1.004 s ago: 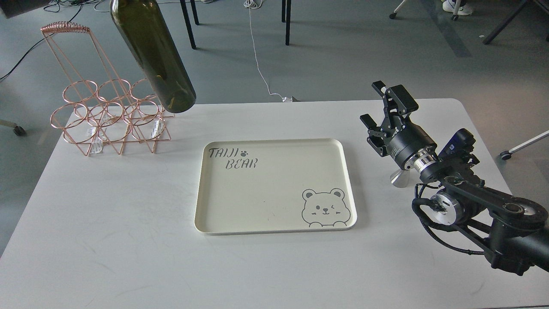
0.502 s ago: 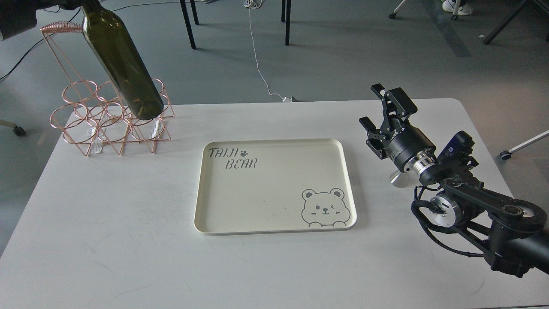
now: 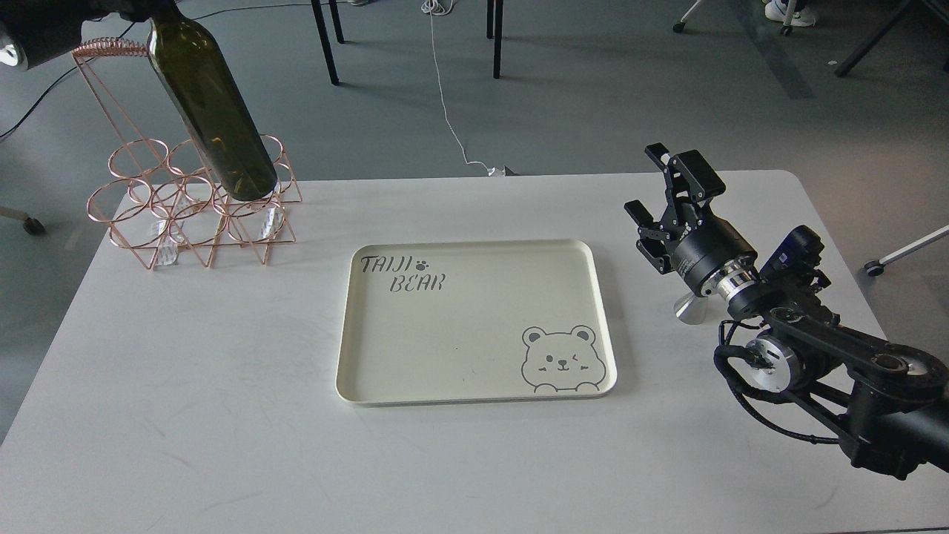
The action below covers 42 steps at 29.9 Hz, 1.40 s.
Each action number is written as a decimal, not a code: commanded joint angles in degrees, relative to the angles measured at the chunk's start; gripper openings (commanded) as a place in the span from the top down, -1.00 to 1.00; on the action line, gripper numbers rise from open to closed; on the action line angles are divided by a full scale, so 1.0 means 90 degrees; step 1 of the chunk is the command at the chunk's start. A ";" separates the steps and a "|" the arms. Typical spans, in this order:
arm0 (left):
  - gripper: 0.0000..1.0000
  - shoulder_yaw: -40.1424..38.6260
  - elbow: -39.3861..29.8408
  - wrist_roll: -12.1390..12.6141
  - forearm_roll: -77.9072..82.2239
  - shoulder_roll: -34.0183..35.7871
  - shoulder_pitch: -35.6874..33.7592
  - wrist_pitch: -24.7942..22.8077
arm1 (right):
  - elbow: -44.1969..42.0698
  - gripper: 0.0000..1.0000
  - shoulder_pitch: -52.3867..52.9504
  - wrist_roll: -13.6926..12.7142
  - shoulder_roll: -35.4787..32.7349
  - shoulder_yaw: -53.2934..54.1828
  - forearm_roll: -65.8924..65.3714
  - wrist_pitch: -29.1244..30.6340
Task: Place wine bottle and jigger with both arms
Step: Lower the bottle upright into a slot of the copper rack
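The wine bottle (image 3: 215,119) hangs tilted at the far left, neck up toward the top edge, its base low over the right rings of a copper wire rack (image 3: 185,200). My left gripper (image 3: 137,9) is a dark shape at the top left corner, closed around the bottle's neck, and its fingers are mostly out of view. The jigger (image 3: 691,310) stands on the table at the right, largely hidden behind my right wrist. My right gripper (image 3: 671,189) is open and empty, above and beyond the jigger, pointing away from me.
A cream tray (image 3: 356,371) with a bear print lies at the table's (image 3: 185,415) middle. Chair legs and a white cable are on the floor beyond the far edge.
The bottle has swung left and down, from above the table's back edge to over the rack. The right gripper has barely moved.
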 commanded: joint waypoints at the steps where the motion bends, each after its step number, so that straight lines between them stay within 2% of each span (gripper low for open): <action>1: 0.79 0.0030 0.0000 0.0001 0.0011 0.0018 0.0002 0.0001 | -0.0001 -0.98 0.0000 0.0000 -0.0001 0.0000 0.0000 0.0000; 29: 0.78 0.0118 0.0010 0.0001 0.0109 -0.0069 0.0071 0.0011 | 0.0009 -0.98 -0.0019 0.0000 -0.0010 0.0000 0.0000 0.0000; 42: 0.78 0.0304 0.0137 0.0001 0.0196 -0.0109 0.0080 0.0275 | 0.0019 -0.98 -0.0058 0.0000 -0.0010 0.0049 0.0000 0.0000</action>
